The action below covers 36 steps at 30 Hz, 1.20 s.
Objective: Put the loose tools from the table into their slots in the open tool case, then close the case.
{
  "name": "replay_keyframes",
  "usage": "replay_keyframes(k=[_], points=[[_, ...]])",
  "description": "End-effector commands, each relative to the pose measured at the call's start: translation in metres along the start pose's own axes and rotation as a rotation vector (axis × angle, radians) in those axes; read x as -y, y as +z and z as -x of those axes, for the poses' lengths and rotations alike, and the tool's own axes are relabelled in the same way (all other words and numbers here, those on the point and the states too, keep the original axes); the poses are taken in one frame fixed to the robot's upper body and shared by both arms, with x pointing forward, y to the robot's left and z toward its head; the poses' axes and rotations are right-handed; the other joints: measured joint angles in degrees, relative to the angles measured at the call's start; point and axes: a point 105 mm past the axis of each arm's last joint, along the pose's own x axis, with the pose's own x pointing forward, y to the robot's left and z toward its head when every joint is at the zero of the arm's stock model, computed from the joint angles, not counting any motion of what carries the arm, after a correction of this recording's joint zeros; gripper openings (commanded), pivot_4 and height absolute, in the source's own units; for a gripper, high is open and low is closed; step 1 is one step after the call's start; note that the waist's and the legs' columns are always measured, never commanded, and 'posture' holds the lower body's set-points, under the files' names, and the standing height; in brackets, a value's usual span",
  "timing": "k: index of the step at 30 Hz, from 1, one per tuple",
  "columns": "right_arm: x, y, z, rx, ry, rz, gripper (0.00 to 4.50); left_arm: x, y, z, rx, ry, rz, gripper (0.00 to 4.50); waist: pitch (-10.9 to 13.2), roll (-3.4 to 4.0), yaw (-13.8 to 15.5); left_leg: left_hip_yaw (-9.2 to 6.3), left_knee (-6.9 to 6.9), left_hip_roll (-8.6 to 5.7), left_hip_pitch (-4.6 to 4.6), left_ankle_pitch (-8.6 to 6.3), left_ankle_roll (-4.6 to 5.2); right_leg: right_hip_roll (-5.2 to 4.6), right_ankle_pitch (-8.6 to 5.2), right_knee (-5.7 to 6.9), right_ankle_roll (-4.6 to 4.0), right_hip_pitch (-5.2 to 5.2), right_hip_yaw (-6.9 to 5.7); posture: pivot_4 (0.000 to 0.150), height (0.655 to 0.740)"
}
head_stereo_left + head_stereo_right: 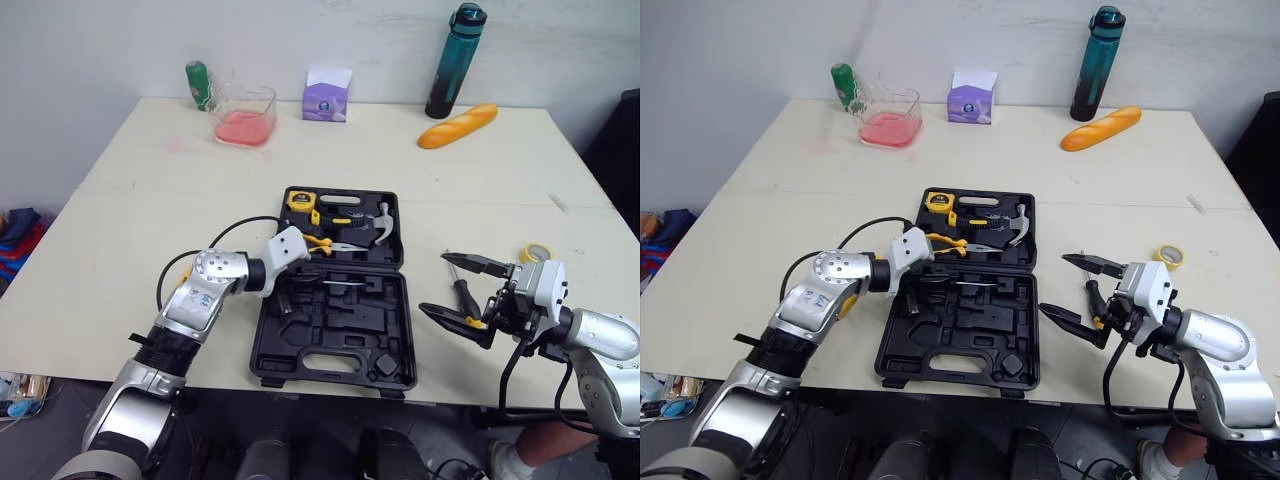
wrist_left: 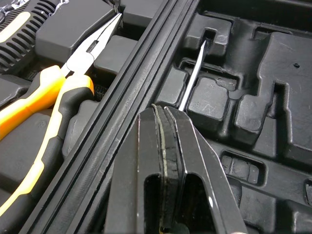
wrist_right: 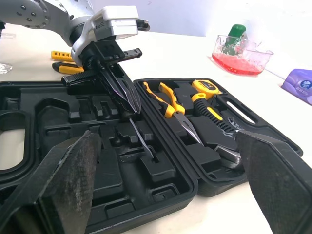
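Note:
The black tool case (image 1: 395, 375) lies open mid-table. Its far half holds a tape measure (image 1: 300, 201), yellow-handled pliers (image 1: 320, 242) and a hammer (image 1: 375, 228). My left gripper (image 1: 310, 273) hovers over the near half, shut above a thin metal rod (image 2: 192, 78). The rod's far tip rests in a narrow moulded slot (image 2: 208, 36). My right gripper (image 1: 435, 282) stands open to the right of the case. A black and yellow screwdriver (image 1: 462, 293) lies on the table under its fingers. Two more yellow and black tools (image 3: 66, 68) lie on the table behind my left arm.
A yellow tape roll (image 1: 533, 252) lies beyond my right wrist. Along the back edge stand a green bottle (image 1: 199, 84), a container of pink liquid (image 1: 243, 115), a purple box (image 1: 326, 97), a teal bottle (image 1: 454, 62) and a bread loaf (image 1: 457, 126).

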Motion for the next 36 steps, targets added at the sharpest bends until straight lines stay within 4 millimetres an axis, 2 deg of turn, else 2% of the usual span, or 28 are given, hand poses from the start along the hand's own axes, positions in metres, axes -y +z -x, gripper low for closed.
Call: replay_keyframes(k=[1,5,8,10,13,17,19,21,25,27,31,33,36], points=[[0.010,0.007,0.005,0.026,-0.046,0.030,4.50,0.007,-0.016,0.003,0.004,-0.007,-0.003,0.14,0.02,0.00,-0.06,0.00,0.00,0.01,-0.02,0.00,0.00,0.00,-0.01,-0.01,-0.01,-0.02,0.01,0.150,0.7400],[0.016,0.006,0.011,0.013,-0.077,0.050,4.50,0.001,0.019,0.020,0.191,0.035,-0.096,0.14,0.25,0.07,-0.13,0.02,0.00,0.09,-0.11,-0.02,-0.05,0.01,-0.03,-0.02,-0.06,-0.12,-0.03,0.150,0.7400],[0.026,0.009,0.021,-0.006,-0.124,0.077,4.50,0.008,0.046,0.046,0.340,0.003,-0.136,0.14,0.53,-0.01,-0.13,0.02,0.01,0.11,-0.24,-0.01,-0.06,0.03,-0.04,0.05,-0.07,-0.20,-0.08,0.150,0.7400],[0.033,0.007,0.033,-0.043,-0.158,0.089,4.50,0.001,0.053,0.072,0.366,0.054,-0.141,0.14,0.67,-0.05,-0.13,0.01,0.03,0.12,-0.31,-0.01,-0.06,0.03,-0.03,0.09,-0.06,-0.23,-0.09,0.150,0.7400],[0.051,0.007,0.059,-0.109,-0.236,0.103,4.50,-0.007,0.040,0.112,0.297,0.129,-0.146,0.94,0.70,0.00,-0.34,0.02,0.02,0.15,-0.32,-0.02,-0.06,0.07,-0.03,0.02,-0.06,-0.23,-0.12,0.150,0.7400],[0.080,0.011,0.098,-0.190,-0.390,0.159,4.50,-0.017,0.020,0.163,0.239,0.315,-0.086,2.78,0.86,0.10,-0.79,0.13,-0.03,0.16,-0.29,-0.08,0.01,0.08,-0.03,-0.05,-0.05,-0.22,-0.18,0.150,0.7400],[0.086,0.010,0.109,-0.221,-0.423,0.177,4.50,-0.015,0.010,0.176,0.199,0.368,-0.077,3.70,0.94,0.09,-1.04,0.14,-0.02,0.16,-0.29,-0.09,0.03,0.06,-0.02,-0.16,-0.04,-0.22,-0.16,0.150,0.7400],[0.095,0.009,0.124,-0.257,-0.501,0.197,4.50,-0.015,-0.009,0.204,0.142,0.477,-0.043,4.48,0.99,0.08,-1.34,0.12,-0.02,0.18,-0.29,-0.13,-0.01,0.04,-0.03,-0.30,-0.04,-0.22,-0.10,0.150,0.7400],[0.108,0.003,0.155,-0.353,-0.607,0.233,4.50,-0.016,-0.034,0.253,0.047,0.671,-0.009,4.48,1.08,0.07,-1.41,0.15,-0.05,0.42,-0.31,-0.30,-0.23,-0.01,-0.07,-0.38,-0.13,-0.32,-0.05,0.150,0.7400],[0.119,0.000,0.179,-0.387,-0.735,0.245,4.50,-0.017,-0.050,0.290,0.005,0.816,0.031,4.48,1.10,0.08,-1.46,0.18,-0.06,0.45,-0.34,-0.31,-0.26,0.00,-0.09,-0.33,-0.17,-0.44,-0.04,0.150,0.7400],[0.123,-0.012,0.211,-0.458,-0.877,0.261,4.50,-0.007,-0.073,0.339,-0.055,1.010,0.072,4.48,1.13,0.07,-1.66,0.67,-0.30,0.46,-0.39,-0.32,-0.27,0.01,-0.10,-0.21,-0.19,-0.88,-0.05,0.150,0.7400],[0.122,-0.019,0.224,-0.497,-0.930,0.274,4.50,0.003,-0.086,0.352,-0.088,1.061,0.120,4.48,1.14,0.04,-1.84,0.81,-0.39,0.46,-0.41,-0.32,-0.27,0.02,-0.10,-0.20,-0.19,-1.00,0.02,0.150,0.7400],[0.122,-0.024,0.230,-0.506,-0.975,0.276,4.50,0.017,-0.100,0.360,-0.126,1.081,0.171,4.48,1.15,0.04,-2.13,1.00,-0.52,0.44,-0.38,-0.33,-0.25,-0.01,-0.10,-0.21,-0.18,-1.10,0.21,0.150,0.7400]])
